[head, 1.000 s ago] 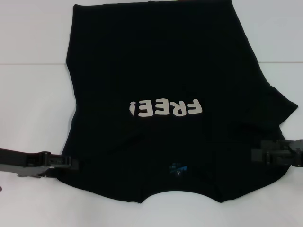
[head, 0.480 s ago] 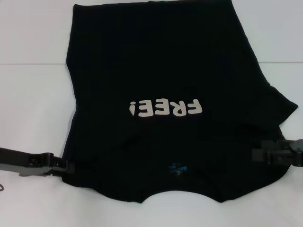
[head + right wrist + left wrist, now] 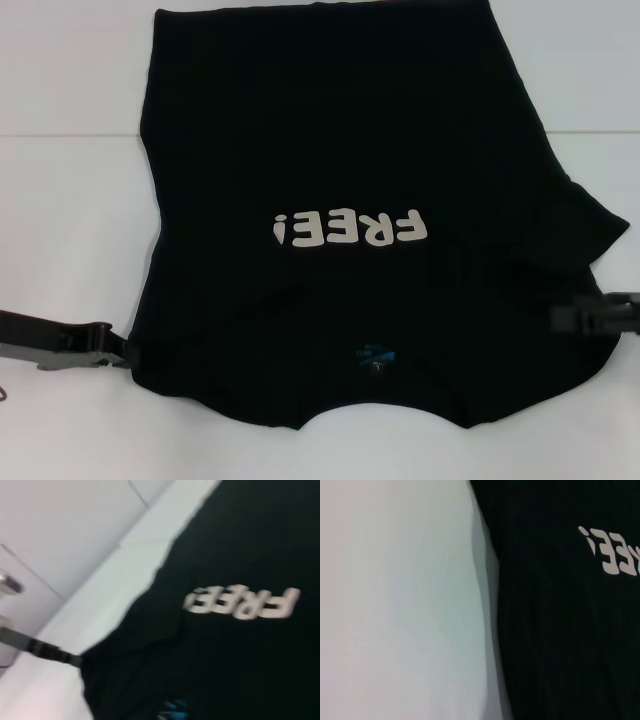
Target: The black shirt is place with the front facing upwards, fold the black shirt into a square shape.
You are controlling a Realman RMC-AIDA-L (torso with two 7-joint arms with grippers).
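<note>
White tabletop [image 3: 70, 210] all round, pale and bare-looking where it shows, and spread across the middle of it lies the black shirt [image 3: 350, 150], front up, its "FREE!" lettering [image 3: 350, 230] reading upside down from the robot's side and the small blue neck label [image 3: 375, 357] close to the near edge, so the collar points toward the robot. Both arms are in low at the shoulders: the left gripper [image 3: 115, 350] sits right at the shirt's left edge near the collar end, the right gripper [image 3: 590, 318] at the right edge, tip over the dark cloth. Are those claws closed on fabric or just alongside it? Black on black, I honestly cannot tell for either one, though the left is nearly shut at the cloth's edge. The left sleeve looks already tucked in, that side running fairly straight, while the right side flares out in a rumpled flap. My read: this is the early side-folding stage, nothing squared up yet. Next call is a firm pinch on the edge cloth and a clean carry inward across the chest, keeping the layer flat. Count: one shirt, one printed word, one label, two grippers
</note>
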